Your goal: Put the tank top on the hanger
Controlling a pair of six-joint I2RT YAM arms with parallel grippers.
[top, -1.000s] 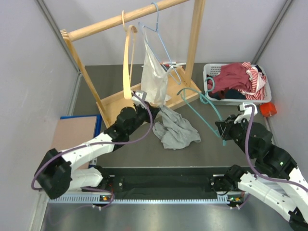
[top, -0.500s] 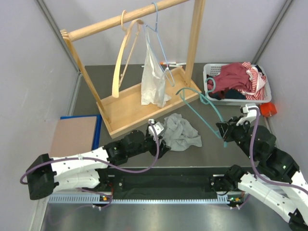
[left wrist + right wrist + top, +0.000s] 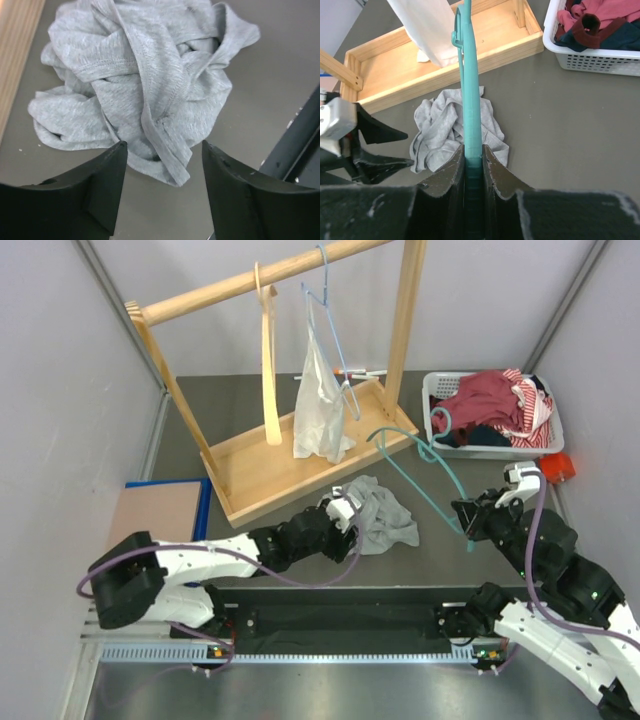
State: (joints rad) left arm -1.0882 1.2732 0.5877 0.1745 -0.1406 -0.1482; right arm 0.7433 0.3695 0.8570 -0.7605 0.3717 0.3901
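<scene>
Three hangers are showing in your top view. One pale wooden hanger [image 3: 268, 370] and one light blue wire hanger [image 3: 322, 260] are hanging from the rail of the single wooden rack [image 3: 300, 455]. The third, the teal hanger [image 3: 420, 465], is sitting in your right gripper [image 3: 465, 515]. One white cloth garment [image 3: 318, 410] is dangling from the wire hanger. One white basket [image 3: 440, 385] is standing at the far right with a red garment [image 3: 490, 395] heaped in it.

One tank top [image 3: 380, 512] is lying crumpled on the dark table, just in front of the rack's base and between your two grippers.

Your right gripper is clamping tight on the teal hanger's thin plastic. In the wrist view both fingers are pressing its sides, and the hanger is reaching forward above the tank top.

Your left gripper [image 3: 345, 512] is standing wide open and gripping nothing. Its two fingers [image 3: 105, 170] are framing the near edge of the tank top. You cannot tell whether they are touching the cloth.
</scene>
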